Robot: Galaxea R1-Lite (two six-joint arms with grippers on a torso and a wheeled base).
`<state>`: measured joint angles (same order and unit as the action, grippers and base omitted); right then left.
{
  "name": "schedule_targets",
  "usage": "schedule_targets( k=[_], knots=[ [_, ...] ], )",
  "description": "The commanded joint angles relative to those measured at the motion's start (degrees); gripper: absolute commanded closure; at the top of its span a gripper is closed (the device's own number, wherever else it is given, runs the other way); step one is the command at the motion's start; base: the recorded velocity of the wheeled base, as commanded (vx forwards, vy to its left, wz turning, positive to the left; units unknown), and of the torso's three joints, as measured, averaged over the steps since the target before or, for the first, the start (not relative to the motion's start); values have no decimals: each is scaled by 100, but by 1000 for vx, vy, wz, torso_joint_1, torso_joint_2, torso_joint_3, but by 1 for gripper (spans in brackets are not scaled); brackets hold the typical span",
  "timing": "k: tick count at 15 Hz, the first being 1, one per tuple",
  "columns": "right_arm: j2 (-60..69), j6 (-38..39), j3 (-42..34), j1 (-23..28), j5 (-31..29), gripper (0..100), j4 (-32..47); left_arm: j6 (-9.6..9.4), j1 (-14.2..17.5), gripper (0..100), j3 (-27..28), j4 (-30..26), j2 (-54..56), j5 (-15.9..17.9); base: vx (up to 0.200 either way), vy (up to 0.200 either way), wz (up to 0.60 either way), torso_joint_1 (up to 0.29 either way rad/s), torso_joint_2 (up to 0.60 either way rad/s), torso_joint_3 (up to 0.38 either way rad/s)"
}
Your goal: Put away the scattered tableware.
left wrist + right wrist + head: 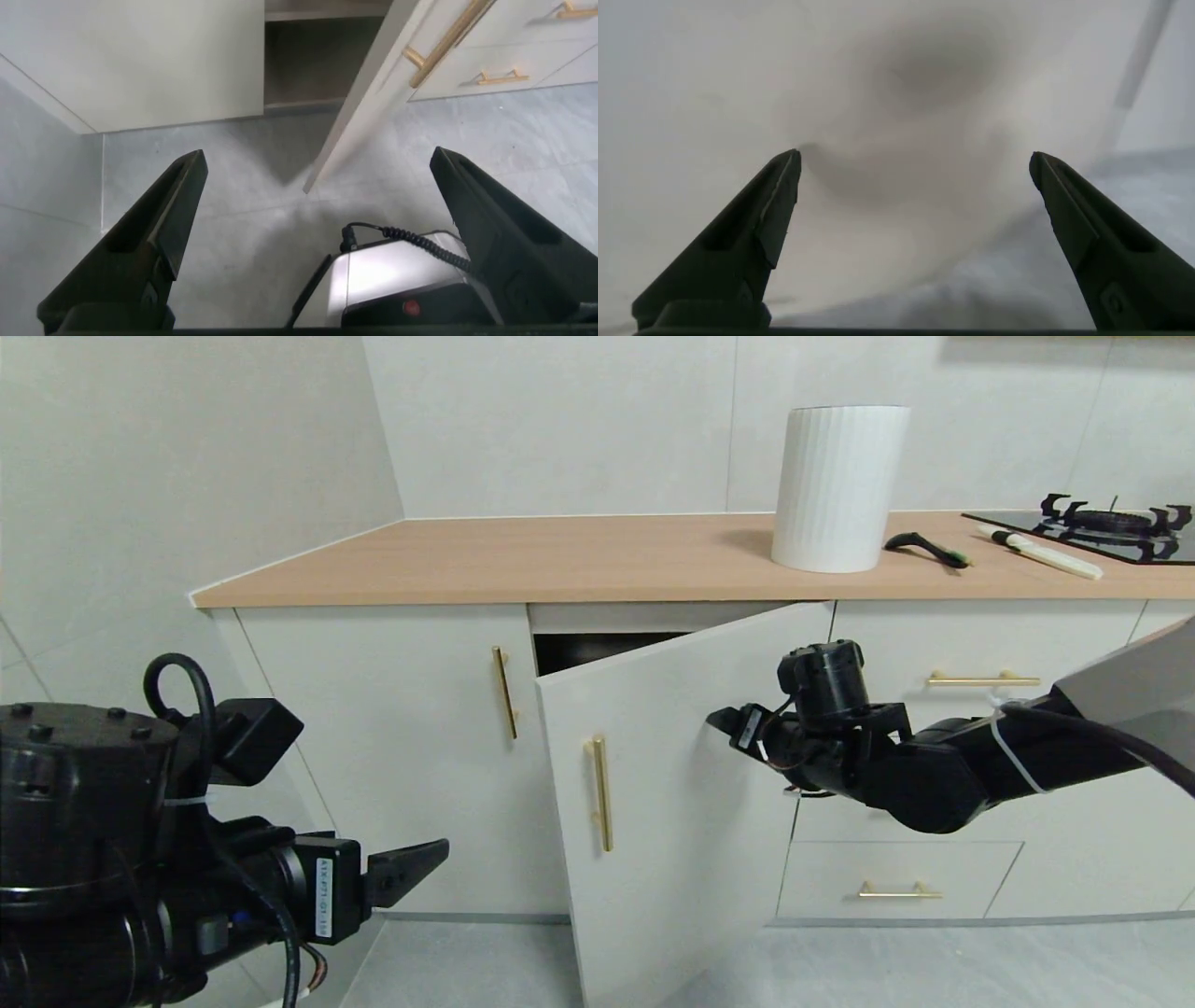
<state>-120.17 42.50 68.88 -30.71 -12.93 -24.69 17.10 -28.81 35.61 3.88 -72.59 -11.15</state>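
Right gripper (pixel 915 168): jaws wide, holding nothing, facing the open door (pixel 672 803) close ahead. Left gripper (pixel 318 163): jaws wide, holding nothing, low over the floor (pixel 234 196). Peeler (pixel 929 548) and white utensil (pixel 1041 553) lie on the counter (pixel 560 560), above the right gripper, beside the canister (pixel 837 485).

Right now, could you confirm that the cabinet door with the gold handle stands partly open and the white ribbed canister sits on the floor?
Not quite: the white ribbed canister stands on the wooden countertop, not the floor, as the head view shows. The cabinet door with the gold handle does stand partly open.
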Motion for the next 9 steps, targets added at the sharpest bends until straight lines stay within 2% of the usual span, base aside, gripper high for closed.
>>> schedule_targets(
  k=[1,4,9],
  knots=[
    [-270,145,117,-23,-34,0,-212,4,-2,0,-1,-1,-9,-1,0,0,0,0,0,0],
    [-560,479,469,12,-192,0,-247,4,-2,0,-1,-1,-18,-1,0,0,0,0,0,0],
    [-1210,576,1137,258,-957,0,-238,4,-2,0,-1,-1,-35,-1,0,0,0,0,0,0]
  ],
)
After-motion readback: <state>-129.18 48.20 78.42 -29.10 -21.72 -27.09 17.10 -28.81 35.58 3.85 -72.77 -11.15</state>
